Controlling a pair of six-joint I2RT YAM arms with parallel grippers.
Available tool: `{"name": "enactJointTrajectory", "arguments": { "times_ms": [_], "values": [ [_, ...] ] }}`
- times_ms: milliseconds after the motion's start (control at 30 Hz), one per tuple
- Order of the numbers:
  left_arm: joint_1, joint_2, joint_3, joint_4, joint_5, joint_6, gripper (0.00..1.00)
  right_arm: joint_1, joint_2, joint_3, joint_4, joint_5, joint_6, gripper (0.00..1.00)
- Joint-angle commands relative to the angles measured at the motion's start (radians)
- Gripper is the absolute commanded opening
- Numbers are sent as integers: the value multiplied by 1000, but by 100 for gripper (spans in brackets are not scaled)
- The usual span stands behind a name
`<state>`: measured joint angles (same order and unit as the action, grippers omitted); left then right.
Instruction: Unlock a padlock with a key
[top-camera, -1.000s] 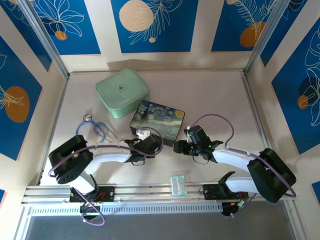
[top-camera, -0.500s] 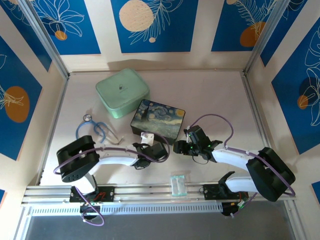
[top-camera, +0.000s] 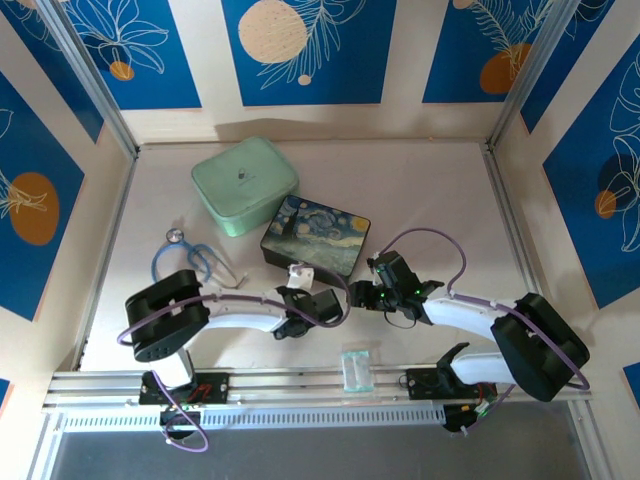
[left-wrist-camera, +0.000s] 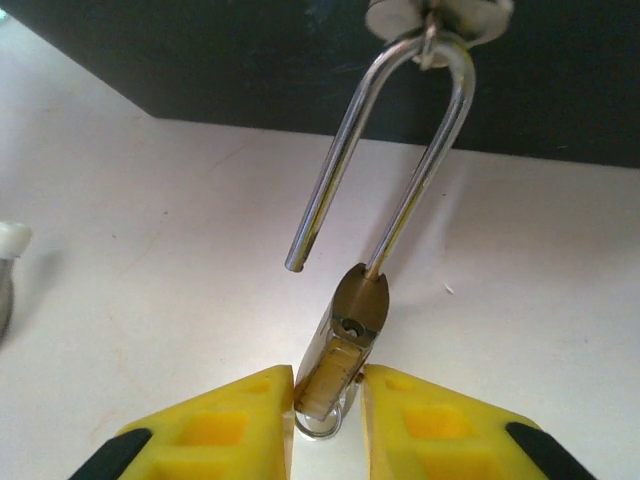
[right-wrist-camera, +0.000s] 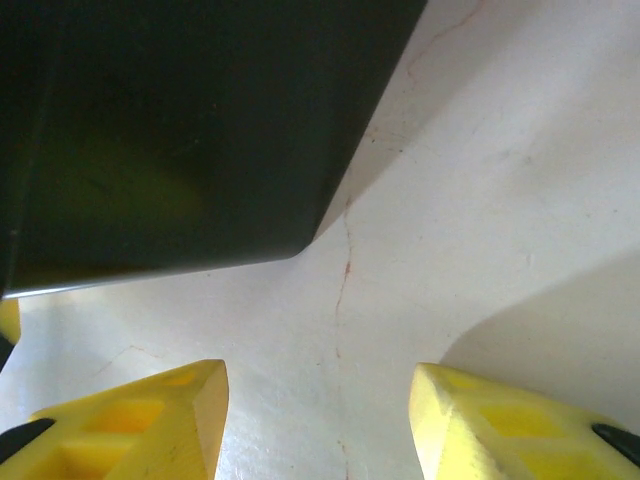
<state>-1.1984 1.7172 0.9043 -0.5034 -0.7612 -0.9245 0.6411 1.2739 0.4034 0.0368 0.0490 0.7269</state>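
Unlock step looks done: padlock (left-wrist-camera: 358, 300) hangs from box clasp (left-wrist-camera: 435, 15), with one shackle leg free of the body. Left gripper (left-wrist-camera: 328, 388) fingers clamp its lower end; key can't be made out. Right gripper (right-wrist-camera: 320, 400) fingers apart, empty, over table (right-wrist-camera: 480, 200). Next move likely needs a steady hold while the shackle is unhooked.

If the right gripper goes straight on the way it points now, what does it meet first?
Most likely the painted box, at the corner of its dark side, across bare table from the open right gripper; depth is unclear.
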Motion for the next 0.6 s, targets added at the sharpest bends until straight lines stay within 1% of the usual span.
{"name": "enactJointTrajectory", "arguments": {
  "times_ms": [0, 133, 267, 433, 500, 567],
  "values": [
    [-24, 45, 54, -99, -90, 21, 24, 11, 37, 7, 10, 11, 11, 53],
    [-43, 76, 79, -104, -87, 59, 27, 12, 53, 11, 16, 11, 11, 53],
    [-49, 49, 66, -75, -51, 84, 32, 12, 58, 9, 19, 11, 17, 53],
    [-50, -13, 10, 5, 25, 95, 48, 12, 57, 6, 21, 14, 20, 53],
    [-52, -38, -1, 9, 31, 86, 51, 13, 56, 8, 26, 10, 20, 53],
    [-48, -81, -15, 19, 52, 77, 57, 25, 38, 1, 50, 0, 13, 53]
  ]
}}
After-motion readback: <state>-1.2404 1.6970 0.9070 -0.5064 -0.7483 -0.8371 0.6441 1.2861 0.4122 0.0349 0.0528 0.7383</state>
